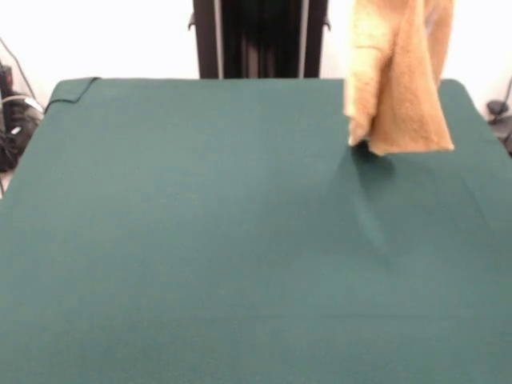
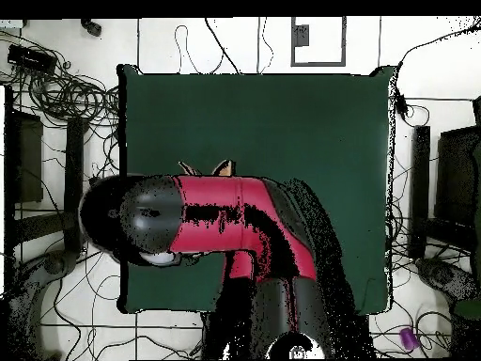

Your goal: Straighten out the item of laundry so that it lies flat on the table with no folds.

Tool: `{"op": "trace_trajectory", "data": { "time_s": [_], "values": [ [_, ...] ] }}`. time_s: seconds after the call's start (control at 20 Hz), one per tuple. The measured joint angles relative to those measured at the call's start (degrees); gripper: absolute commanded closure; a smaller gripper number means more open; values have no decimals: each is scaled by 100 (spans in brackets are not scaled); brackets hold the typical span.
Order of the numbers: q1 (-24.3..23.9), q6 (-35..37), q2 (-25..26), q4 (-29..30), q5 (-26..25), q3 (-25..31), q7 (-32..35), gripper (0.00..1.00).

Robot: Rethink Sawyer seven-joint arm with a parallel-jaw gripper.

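The terry towel (image 1: 398, 76) hangs limp at two o'clock over the bench (image 1: 200, 240) (soft, light; best taken by corners); claw state unseen.

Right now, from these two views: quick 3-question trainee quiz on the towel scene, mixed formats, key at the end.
1. True or false: the towel lies flat on the table.
2. In the front view, the towel hangs at the picture's: A) upper left B) upper right C) bottom centre
3. In the overhead view, what hides most of the towel?

Key:
1. False; it hangs bunched, with its lower edge at the table.
2. B
3. The red and black arm.
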Motion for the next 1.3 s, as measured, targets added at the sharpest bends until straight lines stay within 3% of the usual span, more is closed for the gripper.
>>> {"op": "trace_trajectory", "data": {
  "time_s": [0.35,0.6,1.3],
  "values": [
    [-472,861,-45,-361,-101,0,0,100],
    [-739,1048,-62,-554,-129,-1,0,100],
    [-602,915,-216,-515,-123,1,0,100]
  ]
}}
